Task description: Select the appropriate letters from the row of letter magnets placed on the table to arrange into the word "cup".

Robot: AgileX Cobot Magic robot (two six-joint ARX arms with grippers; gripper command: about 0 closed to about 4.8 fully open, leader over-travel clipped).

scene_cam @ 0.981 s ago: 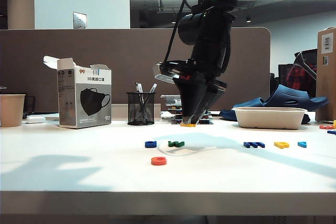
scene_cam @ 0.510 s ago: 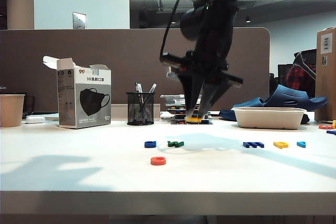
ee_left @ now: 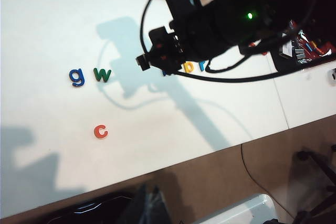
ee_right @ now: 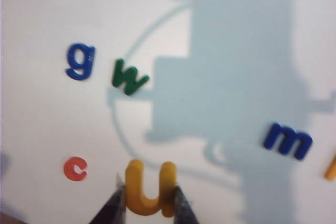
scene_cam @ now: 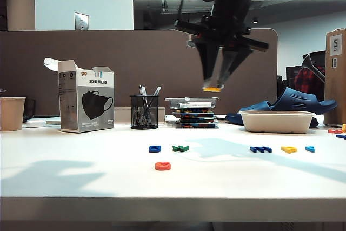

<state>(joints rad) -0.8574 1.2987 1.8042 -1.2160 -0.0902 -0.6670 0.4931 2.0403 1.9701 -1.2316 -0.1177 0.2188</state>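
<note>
My right gripper (scene_cam: 212, 86) hangs high above the table (scene_cam: 81, 177), shut on the yellow "u" (scene_cam: 212, 88). The wrist view shows the "u" (ee_right: 151, 192) pinched between both fingers of the right gripper (ee_right: 151, 199). The red-orange "c" (scene_cam: 162, 166) (ee_right: 75, 168) lies alone, nearer the front. The row behind it has a blue "g" (scene_cam: 154, 148), green "w" (scene_cam: 181, 148), dark blue "m" (scene_cam: 261, 149), yellow "p" (scene_cam: 289, 149) and a light blue letter (scene_cam: 310, 148). My left gripper (ee_left: 149, 205) sits beyond the table's front edge, its dark tips together and empty.
A mask box (scene_cam: 86, 101), a mesh pen holder (scene_cam: 145, 112) and a paper cup (scene_cam: 12, 113) stand at the back left. Stacked trays of letters (scene_cam: 195, 113) and a white bowl (scene_cam: 277, 121) stand at the back right. More loose letters (scene_cam: 336, 131) lie at the right edge.
My right gripper has risen from table level to well above the table with the yellow "u" in it, and its wrist has turned. The letters on the table have not moved.
</note>
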